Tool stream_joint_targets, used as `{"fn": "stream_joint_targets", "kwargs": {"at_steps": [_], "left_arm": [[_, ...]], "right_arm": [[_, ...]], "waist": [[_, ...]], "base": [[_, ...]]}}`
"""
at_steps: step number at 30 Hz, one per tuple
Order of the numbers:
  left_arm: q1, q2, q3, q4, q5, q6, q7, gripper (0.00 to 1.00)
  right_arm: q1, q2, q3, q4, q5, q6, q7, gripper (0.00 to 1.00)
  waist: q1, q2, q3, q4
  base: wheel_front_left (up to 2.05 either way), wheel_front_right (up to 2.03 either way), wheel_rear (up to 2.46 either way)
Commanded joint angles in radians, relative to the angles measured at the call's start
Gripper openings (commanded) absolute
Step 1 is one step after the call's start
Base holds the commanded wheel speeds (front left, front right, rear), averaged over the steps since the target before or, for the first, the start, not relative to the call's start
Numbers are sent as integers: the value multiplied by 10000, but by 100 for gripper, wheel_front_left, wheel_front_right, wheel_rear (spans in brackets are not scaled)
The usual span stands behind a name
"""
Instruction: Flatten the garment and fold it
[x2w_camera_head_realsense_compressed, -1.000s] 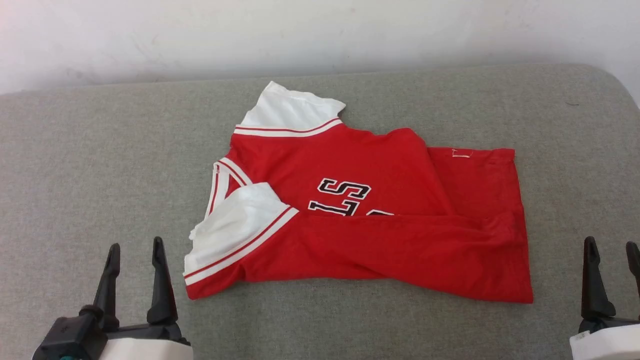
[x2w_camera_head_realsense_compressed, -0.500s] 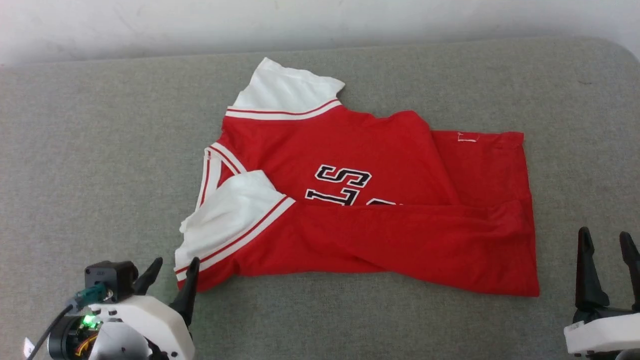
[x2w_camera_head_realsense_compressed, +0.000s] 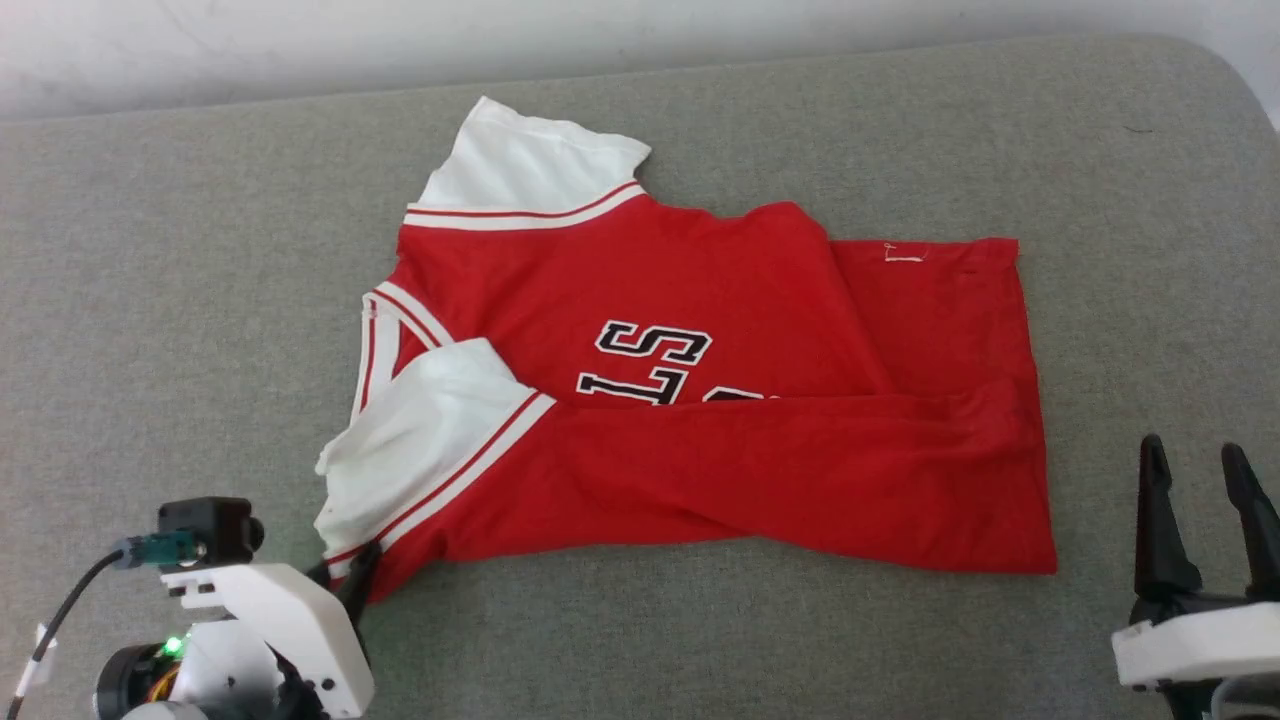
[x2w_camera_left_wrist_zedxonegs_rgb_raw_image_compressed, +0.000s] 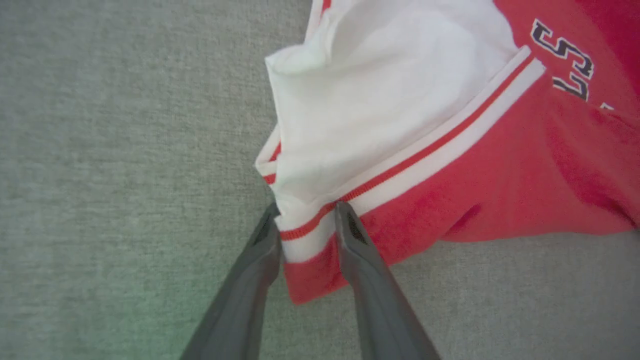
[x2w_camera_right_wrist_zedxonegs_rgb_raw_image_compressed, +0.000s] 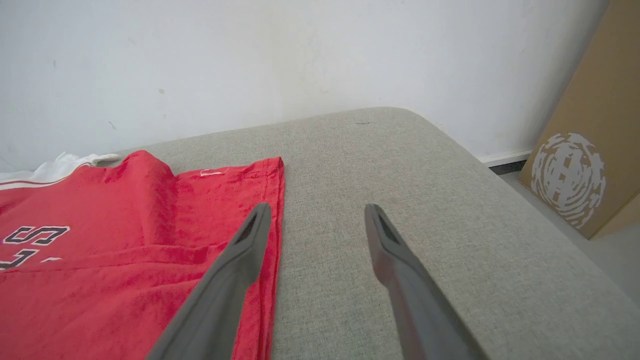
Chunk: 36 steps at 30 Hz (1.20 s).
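The garment (x2w_camera_head_realsense_compressed: 700, 400), a red shirt with white sleeves and black lettering, lies on the grey cushion with its near long side folded over the chest. My left gripper (x2w_camera_head_realsense_compressed: 345, 580) is at its near left corner. In the left wrist view my left gripper (x2w_camera_left_wrist_zedxonegs_rgb_raw_image_compressed: 308, 212) has its two fingers on either side of the striped sleeve trim of the garment (x2w_camera_left_wrist_zedxonegs_rgb_raw_image_compressed: 400, 100), still apart with cloth between them. My right gripper (x2w_camera_head_realsense_compressed: 1195, 455) stands open just right of the hem. In the right wrist view my right gripper (x2w_camera_right_wrist_zedxonegs_rgb_raw_image_compressed: 317, 210) is empty, its left finger over the edge of the garment (x2w_camera_right_wrist_zedxonegs_rgb_raw_image_compressed: 100, 250).
The grey cushion (x2w_camera_head_realsense_compressed: 150, 300) ends in a rounded edge at the right (x2w_camera_right_wrist_zedxonegs_rgb_raw_image_compressed: 500, 170). A white wall (x2w_camera_right_wrist_zedxonegs_rgb_raw_image_compressed: 250, 60) runs along the back. A brown cardboard box (x2w_camera_right_wrist_zedxonegs_rgb_raw_image_compressed: 585, 150) leans on the floor beyond the right edge.
The head camera has shifted. My left gripper has tipped down and reached the garment's near left corner, and its fingers have come closer together around the trim. The right gripper stays open.
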Motion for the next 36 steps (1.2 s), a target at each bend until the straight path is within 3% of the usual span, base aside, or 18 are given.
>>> {"fn": "stream_joint_targets", "kwargs": {"at_steps": [1, 9, 17, 29, 30, 31, 32, 36], "left_arm": [[112, -147, -184, 254, -3, 51, 104, 0], [284, -161, 59, -87, 78, 58, -610, 0], [358, -272, -92, -354, 162, 62, -843, 0], [-46, -402, -420, -136, 154, -263, -1151, 0], [-90, -407, -433, -116, 151, -272, -1157, 0], [-131, -414, -448, -93, 145, -283, -1163, 0], [-166, -418, -463, -68, 142, -295, -1168, 0], [-217, -400, -433, 0, 55, -321, -1161, 0]], "right_arm": [[-278, 22, 85, -51, -121, -7, 49, 100], [-844, 22, 404, -683, -400, -7, 1704, 100], [-352, 22, 522, -317, 331, -7, 5976, 100], [-87, 22, 546, 542, 651, -7, 6354, 100], [-154, 22, 488, 672, 729, -7, 6325, 48], [-219, 22, 453, 790, 758, -7, 6290, 34], [-277, 22, 459, 889, 742, -7, 6265, 0], [-533, 22, 434, 1021, 845, -7, 6084, 0]], "waist": [[0, 0, 2, -52], [0, 0, -234, 14], [0, 0, -169, 257], [0, 0, 17, 553], [0, 0, 24, 571], [0, 0, 29, 592], [0, 0, 33, 610], [0, 0, 43, 604]], "base": [[0, 0, 0], [0, 0, 0], [0, 0, 0], [0, 0, 0], [0, 0, 0], [0, 0, 0], [0, 0, 0], [0, 0, 0]]}}
